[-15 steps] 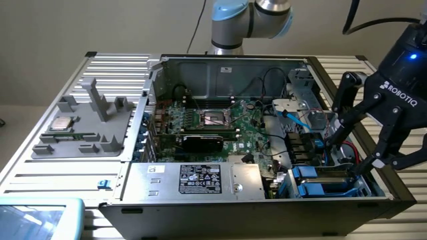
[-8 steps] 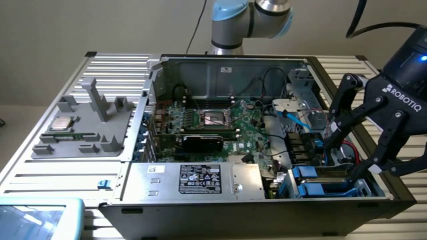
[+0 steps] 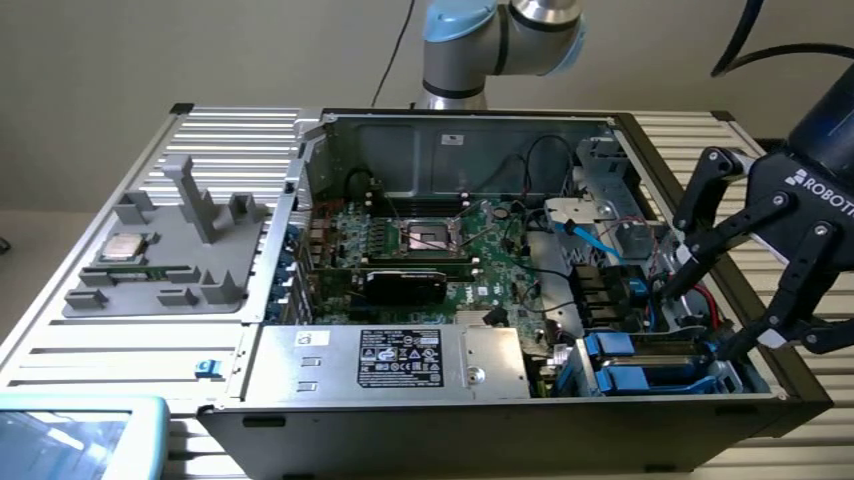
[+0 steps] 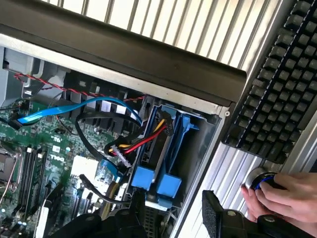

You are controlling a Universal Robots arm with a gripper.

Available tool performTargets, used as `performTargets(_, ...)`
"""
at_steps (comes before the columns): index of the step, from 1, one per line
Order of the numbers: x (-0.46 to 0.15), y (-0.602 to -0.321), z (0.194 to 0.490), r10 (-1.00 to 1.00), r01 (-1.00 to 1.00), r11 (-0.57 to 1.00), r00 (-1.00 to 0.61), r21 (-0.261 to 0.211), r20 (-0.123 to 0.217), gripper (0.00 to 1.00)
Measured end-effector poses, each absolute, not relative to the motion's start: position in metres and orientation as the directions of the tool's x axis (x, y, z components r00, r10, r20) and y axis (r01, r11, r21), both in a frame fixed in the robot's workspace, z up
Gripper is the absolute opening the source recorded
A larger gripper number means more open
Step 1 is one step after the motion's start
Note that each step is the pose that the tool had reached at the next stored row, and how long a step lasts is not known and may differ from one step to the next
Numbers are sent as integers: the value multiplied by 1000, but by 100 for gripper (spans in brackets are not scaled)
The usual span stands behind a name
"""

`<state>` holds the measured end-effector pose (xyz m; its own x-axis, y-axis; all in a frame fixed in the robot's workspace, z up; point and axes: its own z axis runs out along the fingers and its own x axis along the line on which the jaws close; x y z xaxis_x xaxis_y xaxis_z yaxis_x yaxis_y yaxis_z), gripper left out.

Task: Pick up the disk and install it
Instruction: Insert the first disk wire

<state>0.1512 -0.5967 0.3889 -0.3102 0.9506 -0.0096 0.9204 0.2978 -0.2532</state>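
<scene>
Gripper [image 3: 697, 320] lettered "ROBOT", spread wide, over blue-railed disk [image 3: 627, 378].

My pincer [image 3: 701, 320] is showing black, and the rails of the disk [image 4: 171, 153] are gleaming bright blue. The motherboard [image 3: 441, 250] is showing green, and the silver box [image 3: 387, 360] is wearing a black label.

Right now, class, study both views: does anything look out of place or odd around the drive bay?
A person's hand rests on a round knob just outside the computer case, close to the open gripper. A blue cable arcs loosely beside the drive bay.
</scene>
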Motion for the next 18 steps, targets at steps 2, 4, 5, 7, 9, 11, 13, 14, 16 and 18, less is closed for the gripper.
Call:
performTargets(2, 154, -597, 389, 947, 917, 308, -320, -252, -7, 57)
performTargets(4, 158, -597, 389, 944, 914, 317, -329, -252, -6, 57)
performTargets(5, 159, -597, 389, 942, 912, 323, -335, -252, -5, 55)
performTargets(7, 162, -597, 389, 939, 909, 332, -344, -253, -5, 48)
performTargets(9, 164, -597, 388, 935, 905, 342, -355, -254, -4, 48)
performTargets(11, 166, -597, 388, 931, 901, 351, -364, -256, -3, 48)
performTargets(13, 168, -597, 387, 929, 897, 357, -370, -261, -1, 45)
performTargets(14, 169, -597, 387, 928, 895, 359, -372, -264, 1, 45)
performTargets(16, 170, -598, 386, 926, 892, 364, -377, -269, 5, 38)
performTargets(18, 172, -598, 385, 925, 889, 368, -380, -273, 9, 38)
